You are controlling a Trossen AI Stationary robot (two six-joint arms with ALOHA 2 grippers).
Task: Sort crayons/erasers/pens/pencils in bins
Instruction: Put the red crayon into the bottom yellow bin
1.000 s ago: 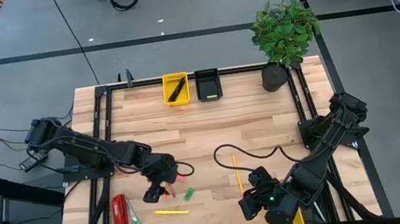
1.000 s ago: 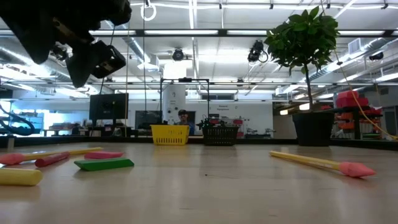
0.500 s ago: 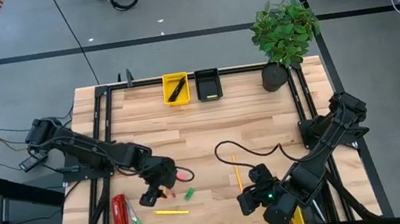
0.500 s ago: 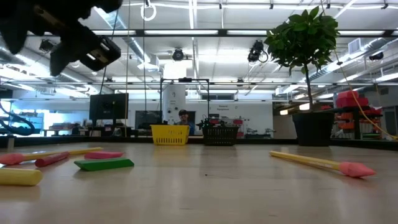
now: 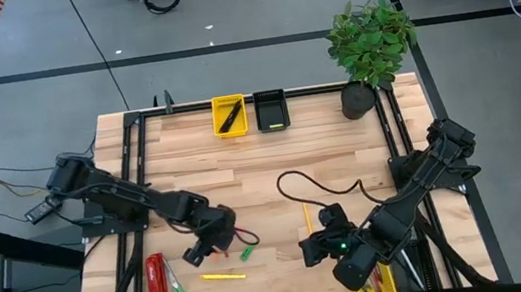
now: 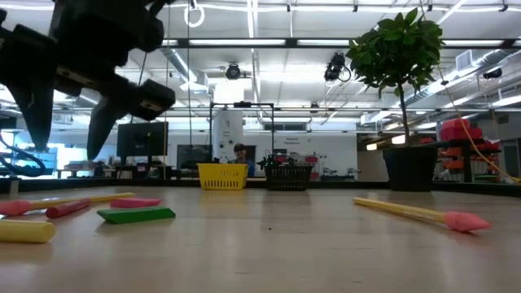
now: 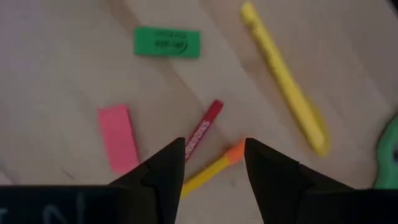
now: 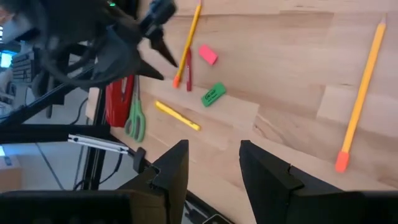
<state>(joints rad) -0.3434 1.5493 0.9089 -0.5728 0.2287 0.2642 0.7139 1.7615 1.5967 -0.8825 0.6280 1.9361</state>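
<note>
high view: the left gripper point(image 5: 214, 239) is still in the table's 8 o'clock region, and hangs over the pink eraser and red crayon, hiding them; the green eraser point(image 5: 246, 253) lies just at its 4 o'clock. the right gripper point(image 5: 317, 250) has crept toward 9, beside the orange pencil point(image 5: 307, 220).

low view: the left arm has dropped lower; its fingers point(image 6: 39, 106) point down, apart and empty, above the red crayon point(image 6: 68, 208).

left wrist view: jaws narrowed slightly yet open, bracketing the crayon and a pencil tip point(image 7: 234, 150); a pick looks imminent.

right wrist view: fingers parted, holding nothing. nothing new has reached the yellow bin point(image 5: 226, 101).
</note>
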